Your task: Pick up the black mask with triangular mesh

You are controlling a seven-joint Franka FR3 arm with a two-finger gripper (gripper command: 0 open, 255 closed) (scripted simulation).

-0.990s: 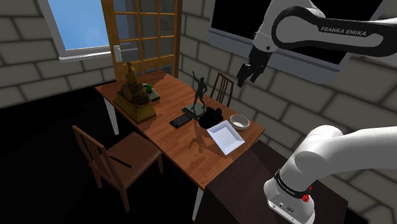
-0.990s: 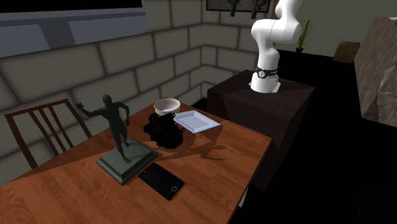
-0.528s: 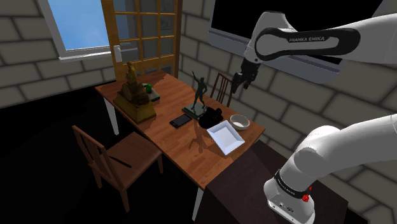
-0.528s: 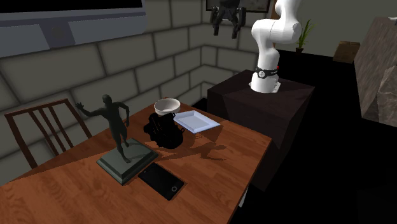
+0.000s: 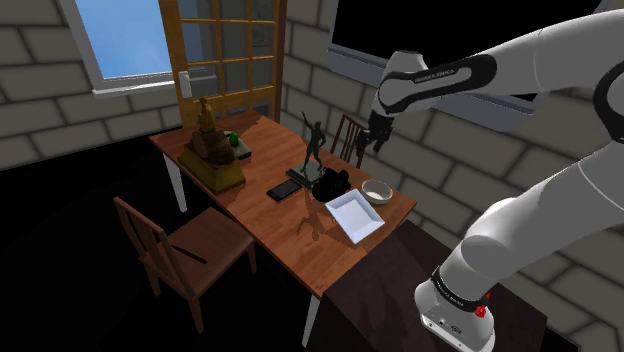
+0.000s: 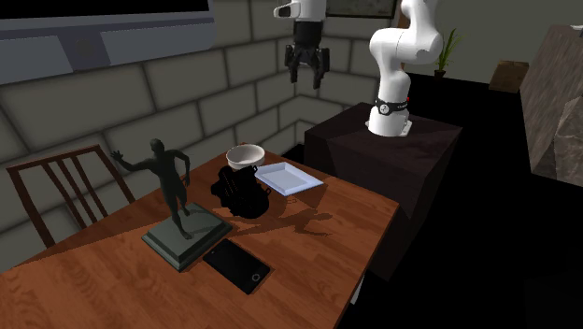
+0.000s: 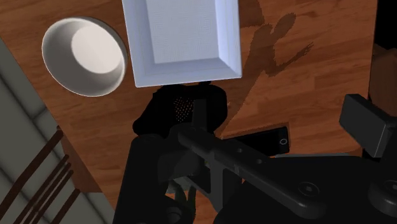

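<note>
Subject item: the black mask (image 5: pixel 333 183) lies on the wooden table (image 5: pixel 262 228), just beside one short edge of the white tray (image 5: pixel 355 214). In the wrist view its mesh patch faces up; contact with the tray cannot be confirmed.

Gripper (image 6: pixel 307 82): it hangs high above the tray, toward the stone-wall side, pointing down and well apart from the mask. Its two fingers stand apart with nothing between them (the gap is clearest in the second exterior view).

Other items, placed from the tray:
- A white bowl (image 5: pixel 377 190) sits near the tray's wall-side corner, close to the mask.
- A dark figure statue (image 5: pixel 315 148) stands beyond the mask from the tray.
- A black phone (image 5: pixel 283 190) lies flat, farther from the tray than the mask is.
</note>
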